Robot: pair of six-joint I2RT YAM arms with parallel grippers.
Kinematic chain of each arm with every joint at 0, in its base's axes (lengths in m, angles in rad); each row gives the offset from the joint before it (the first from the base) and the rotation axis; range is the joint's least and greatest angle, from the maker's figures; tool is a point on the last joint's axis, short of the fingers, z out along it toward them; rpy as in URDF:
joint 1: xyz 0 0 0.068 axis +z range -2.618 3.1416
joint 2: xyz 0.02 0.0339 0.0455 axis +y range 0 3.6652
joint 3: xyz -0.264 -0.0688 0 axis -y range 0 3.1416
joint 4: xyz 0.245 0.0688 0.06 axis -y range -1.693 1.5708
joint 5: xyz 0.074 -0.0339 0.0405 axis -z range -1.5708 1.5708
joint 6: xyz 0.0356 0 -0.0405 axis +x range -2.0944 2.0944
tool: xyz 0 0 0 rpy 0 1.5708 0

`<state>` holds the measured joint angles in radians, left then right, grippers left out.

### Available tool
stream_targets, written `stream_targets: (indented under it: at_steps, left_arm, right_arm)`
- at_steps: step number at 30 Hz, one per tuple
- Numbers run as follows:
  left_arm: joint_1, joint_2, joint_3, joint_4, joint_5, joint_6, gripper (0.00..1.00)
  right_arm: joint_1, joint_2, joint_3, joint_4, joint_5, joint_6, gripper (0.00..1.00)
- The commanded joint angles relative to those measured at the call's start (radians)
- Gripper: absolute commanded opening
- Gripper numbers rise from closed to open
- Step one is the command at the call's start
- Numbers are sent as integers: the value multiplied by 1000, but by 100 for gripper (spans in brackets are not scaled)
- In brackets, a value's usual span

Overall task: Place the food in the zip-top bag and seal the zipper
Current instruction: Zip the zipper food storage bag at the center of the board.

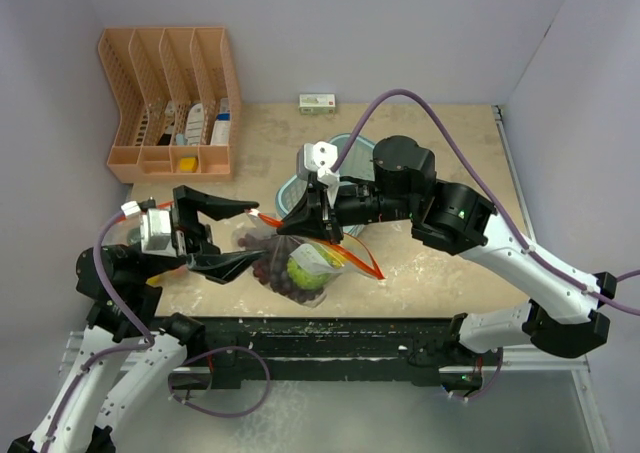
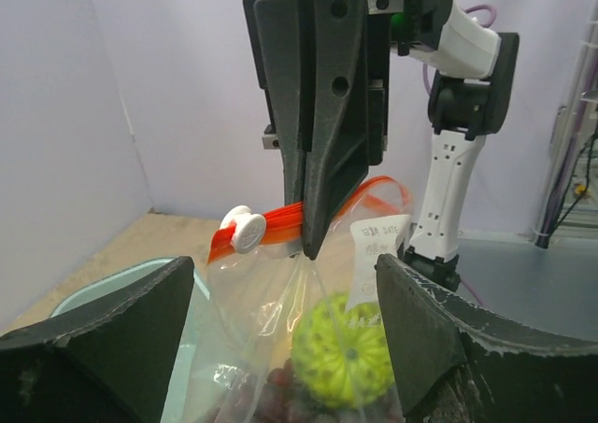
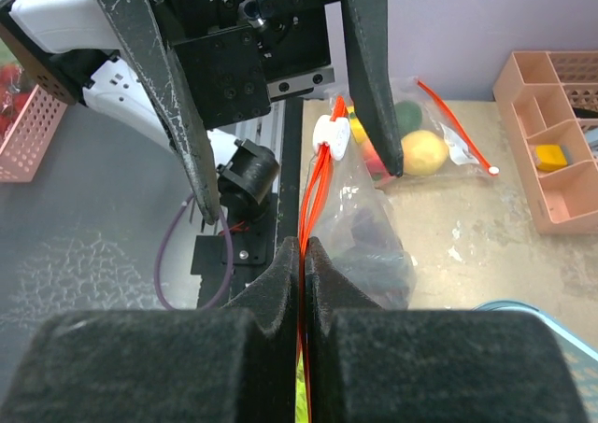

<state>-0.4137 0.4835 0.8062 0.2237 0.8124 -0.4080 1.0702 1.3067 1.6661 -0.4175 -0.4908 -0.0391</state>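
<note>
Zip-top bag (image 1: 338, 266) with 1 grape bunch (image 1: 272, 274), 1 yellow-green fruit (image 1: 302, 271), right gripper (image 3: 302, 247) pinching zipper (image 3: 314, 176), left gripper (image 1: 258, 231) jaws wide

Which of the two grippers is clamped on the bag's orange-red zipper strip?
The right gripper: its fingers are shut on the zipper at the zip-top bag's mouth. The left gripper stands wide open, gripping nothing.

Clear zip-top bag (image 2: 243, 330) upright, grapes (image 1: 272, 273) and yellow-green fruit (image 2: 348, 348) inside, orange-red zipper (image 2: 280, 223) atop
</note>
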Motion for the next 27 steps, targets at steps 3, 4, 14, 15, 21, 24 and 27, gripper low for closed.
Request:
stream_targets:
  at_steps: [3,4,14,15,21,24,27]
  left_arm:
    - [-3,37,-8,147,79,-68,77]
    - [-4,41,-12,163,83,-77,74]
    - [-3,73,-29,234,114,-119,19]
    - [-3,70,-33,233,107,-120,18]
    - [-4,73,-48,229,99,-122,0]
    - [-3,108,-28,223,164,-113,0]
    - [-3,158,8,185,199,-120,0]
  right_arm:
    - [-4,-22,40,68,-48,-27,0]
    - [-4,-21,42,64,-50,-31,0]
    - [-5,-42,14,66,-47,-37,0]
    - [-5,-44,12,65,-45,-38,0]
    - [-4,-46,12,66,-29,-30,0]
    - [-5,-45,19,69,-23,-26,0]
    - [-5,-48,19,74,-26,-25,0]
